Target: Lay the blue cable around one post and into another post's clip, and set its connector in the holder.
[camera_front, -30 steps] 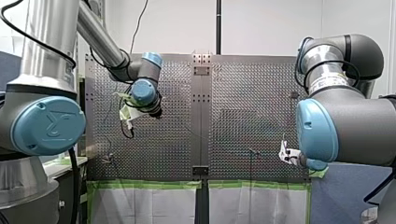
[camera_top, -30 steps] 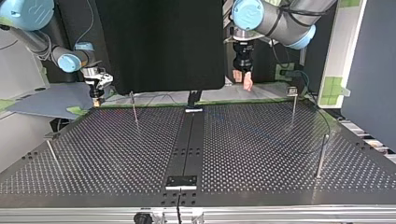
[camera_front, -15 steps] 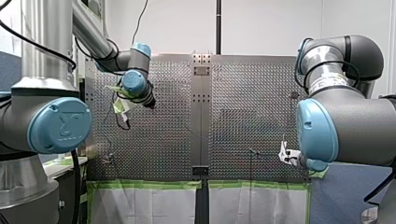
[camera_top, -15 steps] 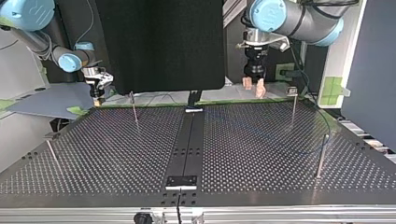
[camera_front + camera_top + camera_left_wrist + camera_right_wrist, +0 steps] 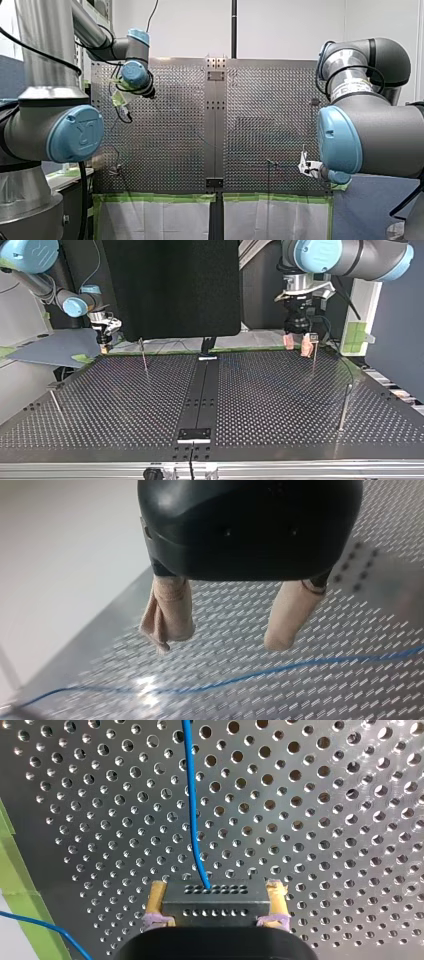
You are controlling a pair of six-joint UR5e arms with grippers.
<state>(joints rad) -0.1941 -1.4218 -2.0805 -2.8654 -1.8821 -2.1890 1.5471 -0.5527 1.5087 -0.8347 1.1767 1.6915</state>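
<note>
In the right wrist view my right gripper (image 5: 215,912) is shut on the black connector (image 5: 215,901), with a tan pad on each side. The blue cable (image 5: 192,810) runs out of the connector and ahead over the perforated plate. In the top view that gripper (image 5: 104,347) hangs at the far left edge of the table. My left gripper (image 5: 296,344) is open and holds nothing, its beige fingertips high above the plate. In the left wrist view its fingers (image 5: 169,614) stand apart above the plate, with the blue cable (image 5: 280,670) lying below and ahead of them.
Thin posts stand at the top view's left (image 5: 144,356), near left (image 5: 55,404) and near right (image 5: 343,409). A dark centre strip carries a holder plate (image 5: 195,435) near the front edge. Green tape (image 5: 160,198) lines the table edge in the front view.
My left arm has swung toward the top view's right and risen. My right arm and the connector have stayed put.
</note>
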